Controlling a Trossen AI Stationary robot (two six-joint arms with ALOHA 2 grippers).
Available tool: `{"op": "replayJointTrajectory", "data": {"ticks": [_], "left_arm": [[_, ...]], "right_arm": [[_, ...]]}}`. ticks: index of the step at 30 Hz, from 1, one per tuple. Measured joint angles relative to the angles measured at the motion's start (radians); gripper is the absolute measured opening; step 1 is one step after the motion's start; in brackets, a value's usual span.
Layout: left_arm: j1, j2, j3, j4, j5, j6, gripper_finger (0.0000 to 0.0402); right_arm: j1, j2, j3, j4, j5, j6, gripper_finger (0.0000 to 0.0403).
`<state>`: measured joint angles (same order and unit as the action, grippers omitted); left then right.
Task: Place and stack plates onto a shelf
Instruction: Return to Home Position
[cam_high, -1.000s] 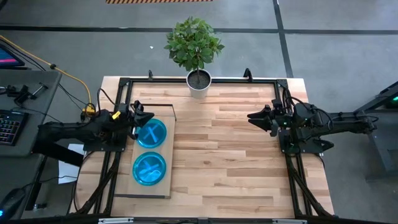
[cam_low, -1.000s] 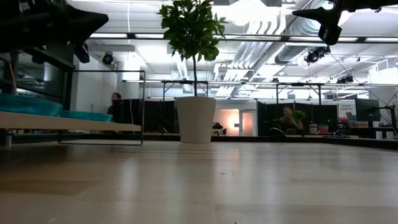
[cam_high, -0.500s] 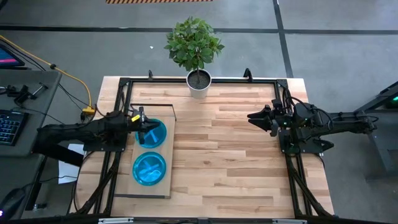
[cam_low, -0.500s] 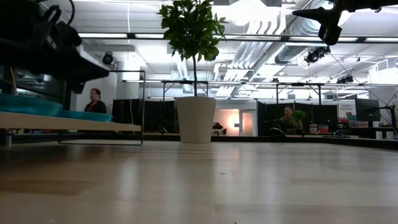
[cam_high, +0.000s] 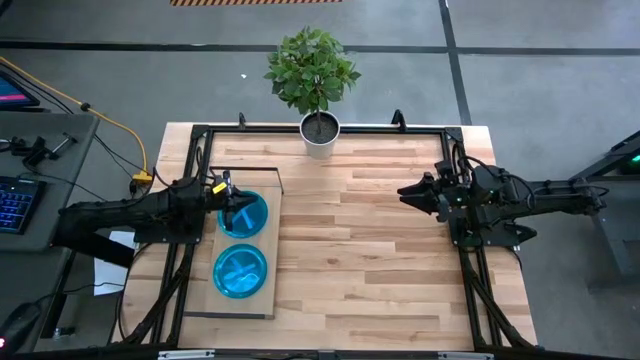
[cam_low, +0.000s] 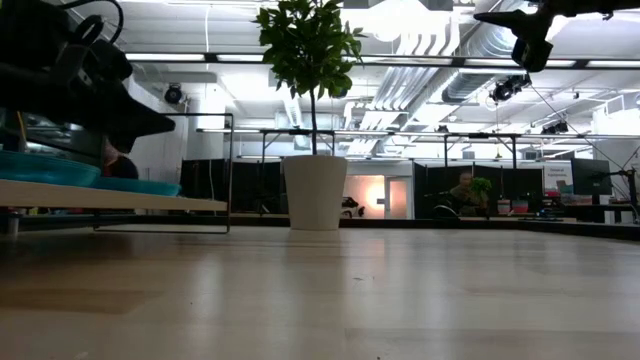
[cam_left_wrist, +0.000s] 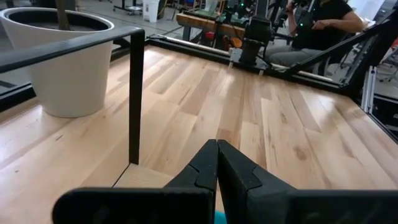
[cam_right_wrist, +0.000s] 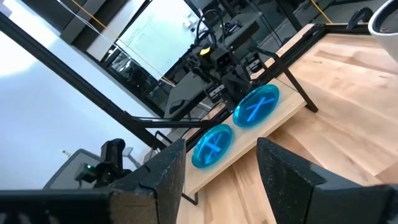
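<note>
Two stacks of cyan plates rest flat on the pale wooden shelf (cam_high: 262, 295) at the table's left: a far stack (cam_high: 250, 218) and a near stack (cam_high: 240, 271). In the low view they show as the near stack (cam_low: 45, 168) and the far stack (cam_low: 135, 185) on the shelf (cam_low: 120, 198). My left gripper (cam_high: 238, 204) is shut and hangs just above the far stack; its joined fingers (cam_left_wrist: 217, 163) show in the left wrist view. My right gripper (cam_high: 404, 190) waits open, high above the table's right side, with its fingers (cam_right_wrist: 168, 171) apart.
A white plant pot (cam_high: 320, 135) with a leafy plant stands at the middle of the far edge. A black metal frame (cam_left_wrist: 135, 93) rises around the shelf. Bare butcher-block tabletop (cam_high: 370, 250) lies between the shelf and the right arm. People show in the room beyond.
My left gripper has come down and moved a little toward the table's right, from beside the far stack to just above it. The plates and the shelf have stayed where they were. The right arm has barely moved.
</note>
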<state>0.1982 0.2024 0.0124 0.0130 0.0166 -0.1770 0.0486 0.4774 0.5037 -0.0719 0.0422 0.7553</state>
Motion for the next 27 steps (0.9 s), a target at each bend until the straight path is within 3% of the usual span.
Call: {"op": "replayJointTrajectory", "data": {"ticks": [10, 21, 24, 27], "left_arm": [[0.000, 0.000, 0.000, 0.000, -0.002, -0.002, 0.0000], [0.000, 0.000, 0.000, -0.001, -0.002, -0.003, 0.0000], [0.000, 0.000, 0.000, 0.000, -0.002, -0.003, 0.0000], [0.000, 0.000, 0.000, 0.000, -0.002, -0.003, 0.0000]], "right_arm": [[-0.003, 0.000, 0.000, -0.001, -0.003, 0.053, 0.0181], [-0.002, -0.040, 0.000, -0.154, -0.147, -0.044, 0.0177], [-0.002, -0.083, 0.000, -0.196, -0.151, -0.112, 0.0151], [-0.002, -0.141, -0.007, -0.204, -0.150, -0.197, 0.0099]]}}
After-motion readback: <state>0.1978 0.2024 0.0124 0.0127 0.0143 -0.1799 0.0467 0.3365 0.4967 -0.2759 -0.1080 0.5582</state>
